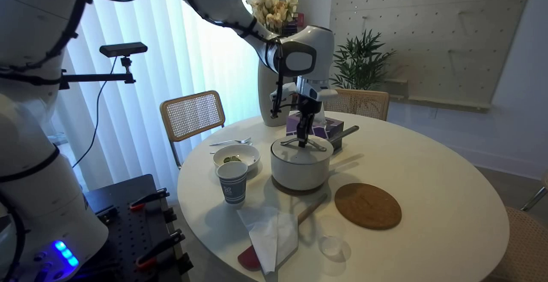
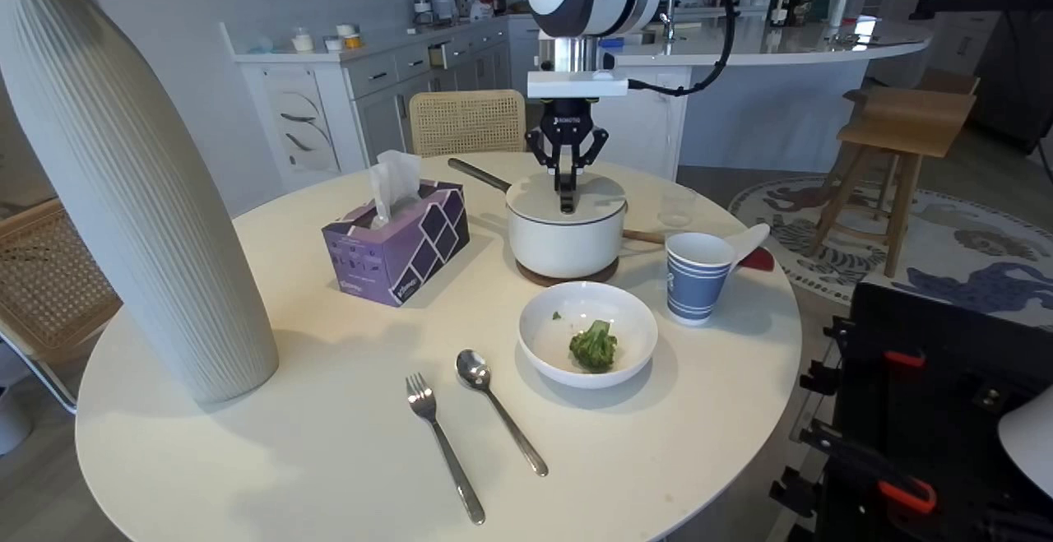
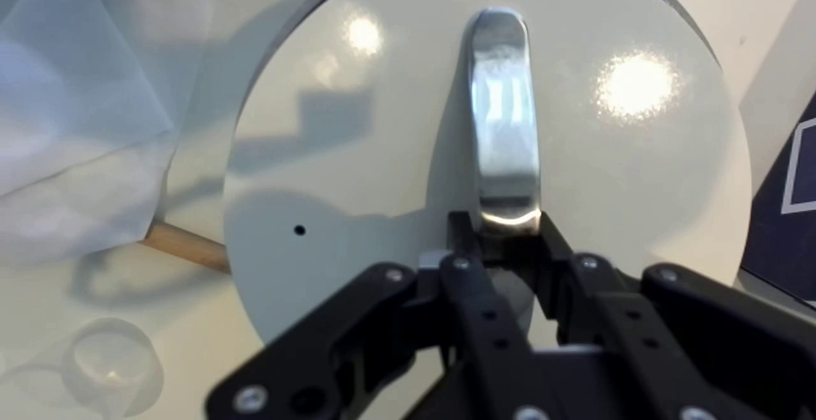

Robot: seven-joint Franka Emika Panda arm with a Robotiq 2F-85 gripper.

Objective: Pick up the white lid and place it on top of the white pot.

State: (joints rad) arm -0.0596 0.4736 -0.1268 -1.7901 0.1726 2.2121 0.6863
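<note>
The white lid (image 1: 295,154) lies over the white pot (image 1: 299,173); both also show in an exterior view as lid (image 2: 531,198) and pot (image 2: 563,250). In the wrist view the lid (image 3: 605,178) has a shiny metal strap handle (image 3: 507,108), and a dark edge shows beyond its far rim. I cannot tell whether it sits fully flush. My gripper (image 3: 500,219) is down at the handle's middle, one finger on each side; it also shows in both exterior views (image 1: 302,141) (image 2: 566,195). A thin gap shows beside the left finger; whether the fingers press the handle is unclear.
The pot's handle (image 1: 344,133) points toward the purple tissue box (image 2: 395,247). A white bowl with broccoli (image 2: 588,295) and a blue-patterned cup (image 2: 699,279) stand close by. A brown disc (image 1: 368,206), a napkin over a spatula (image 1: 274,237) and a clear piece (image 1: 331,245) lie around.
</note>
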